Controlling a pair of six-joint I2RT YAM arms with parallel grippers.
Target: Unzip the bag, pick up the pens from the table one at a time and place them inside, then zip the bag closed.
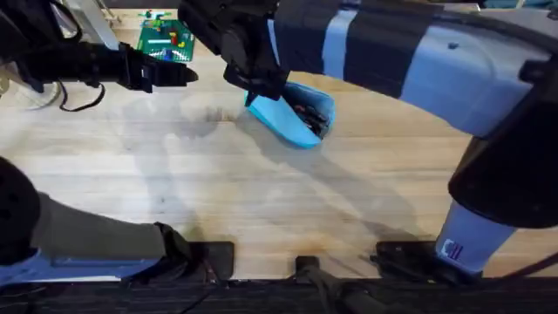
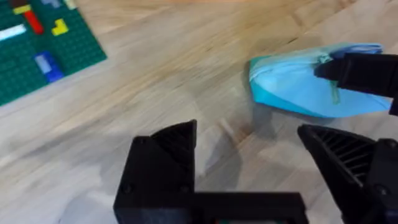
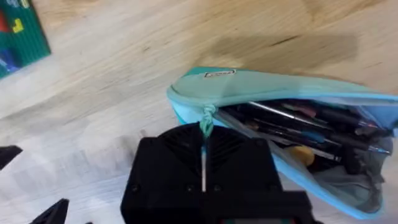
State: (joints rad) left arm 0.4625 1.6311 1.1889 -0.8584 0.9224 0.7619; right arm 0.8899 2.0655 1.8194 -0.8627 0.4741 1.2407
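Right pincer (image 3: 204, 163) clamped on cord (image 3: 206, 119)

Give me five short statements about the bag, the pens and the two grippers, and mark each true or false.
1. The bag is zipped shut. False: it gapes open, its contents on show.
2. Pens lie inside the bag. True.
3. The right gripper is shut on the bag's pull cord. True: the cord runs down between its closed fingers.
4. The left gripper is clamped on the bag. False: its fingers are spread with bare table between them, and the bag lies beyond them.
5. A green brick baseplate sits on the table beyond the left gripper. True.
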